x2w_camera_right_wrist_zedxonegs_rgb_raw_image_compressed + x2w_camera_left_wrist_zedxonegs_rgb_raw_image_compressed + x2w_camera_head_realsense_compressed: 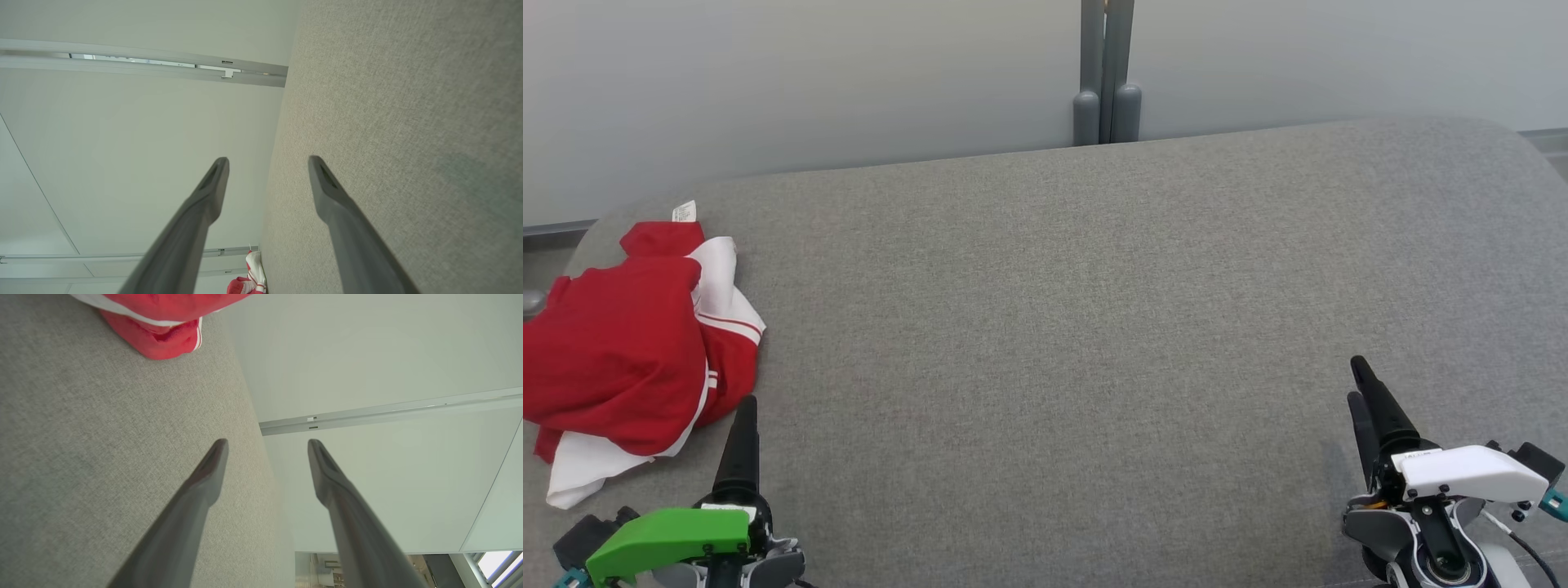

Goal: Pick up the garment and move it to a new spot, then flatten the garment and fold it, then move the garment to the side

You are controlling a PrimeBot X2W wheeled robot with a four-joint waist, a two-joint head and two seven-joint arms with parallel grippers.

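Garment (629, 351) is lying in a crumpled red-and-white heap way over at the left end of the grey cushion (1054, 327). It's running off the left edge of my head view, with a little white tag (684, 211) sticking out at its far end. My left gripper (745, 404) is hovering just beside the heap's near right corner, not touching it as far as I'm seeing. The left wrist view is showing its fingers (196, 490) spread wide with only cushion and wall between them. Behind the middle of the cushion, a grey post (1107, 73) is running up the pale wall (809, 82). Over on the right, my right gripper (1356, 380) is hanging low over the cushion, well apart from the garment, and its jaws are standing wide open too, gripping nothing.
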